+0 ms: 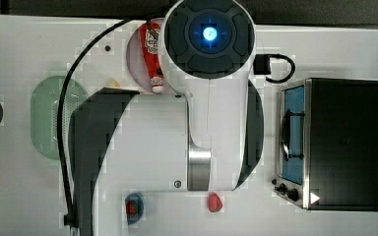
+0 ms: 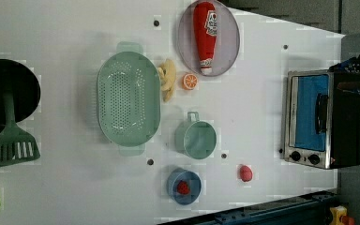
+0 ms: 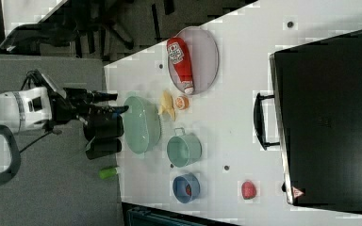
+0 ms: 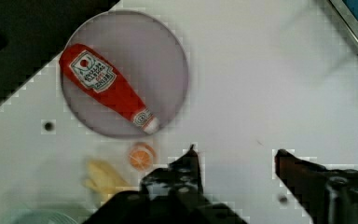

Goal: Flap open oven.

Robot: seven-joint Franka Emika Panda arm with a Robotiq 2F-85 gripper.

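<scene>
The big black toaster oven with the blue glass door stands shut at the white table's edge, on the left view's right. The gripper hangs parted and empty, well short of it. It should hook the dark bar handle squarely and pull downward.

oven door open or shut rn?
Shut. The oven has its blue glass door flush in the silver frame, with the handle against it. The gripper is open, over bare table.
</scene>
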